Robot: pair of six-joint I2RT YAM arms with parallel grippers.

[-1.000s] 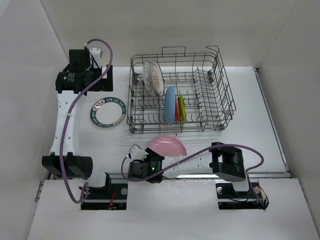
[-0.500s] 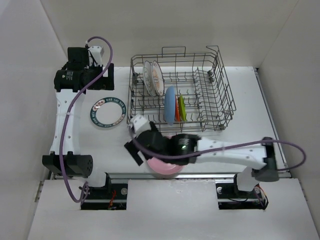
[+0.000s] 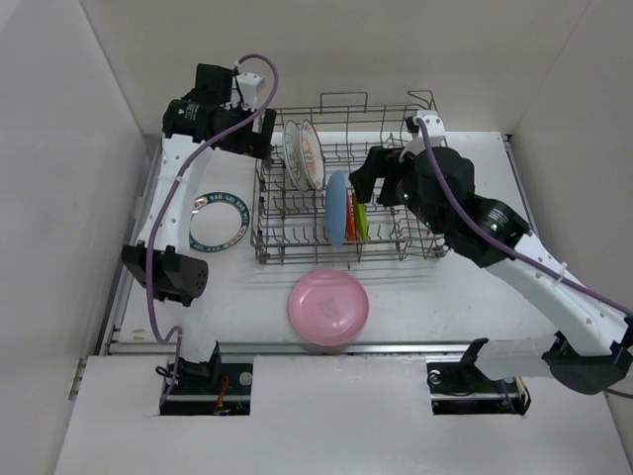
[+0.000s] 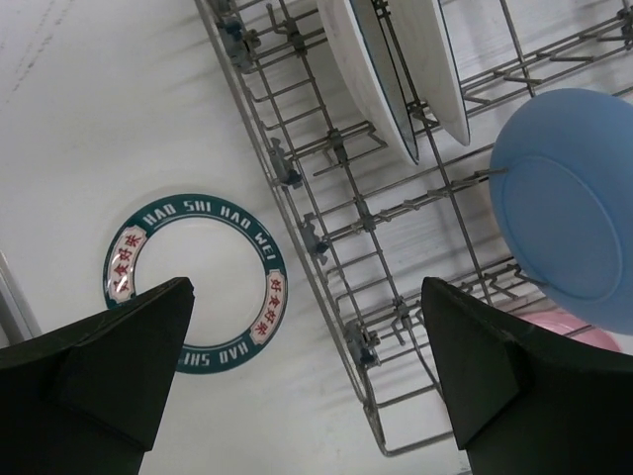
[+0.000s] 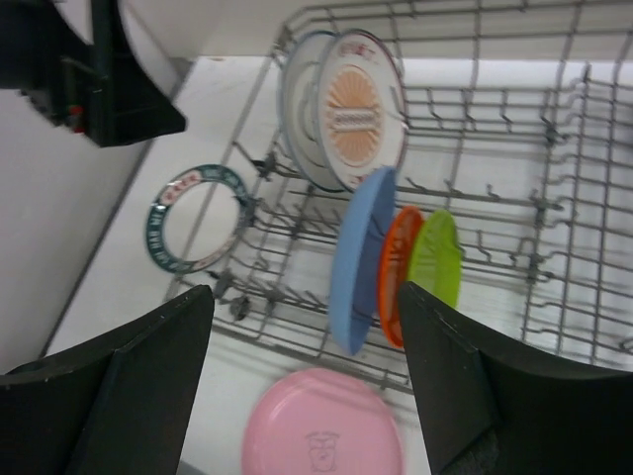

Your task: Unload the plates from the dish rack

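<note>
The grey wire dish rack (image 3: 442, 188) holds two white sunburst plates (image 3: 302, 153) at its far left, then a blue plate (image 3: 336, 208), an orange plate (image 3: 350, 220) and a lime green plate (image 3: 362, 215), all upright. A pink plate (image 3: 328, 307) lies flat on the table in front of the rack. My right gripper (image 3: 371, 176) is open and empty, above the orange plate and the lime green plate. My left gripper (image 3: 259, 146) is open and empty, above the rack's left edge (image 4: 326, 257).
A white plate with a teal lettered rim (image 3: 218, 221) lies flat on the table left of the rack; it also shows in the left wrist view (image 4: 193, 277). White walls close in the table on three sides.
My right gripper has let go of the pink plate, which now lies in front of the rack, and has swung up over the rack. My left gripper has moved right to the rack's far left corner.
</note>
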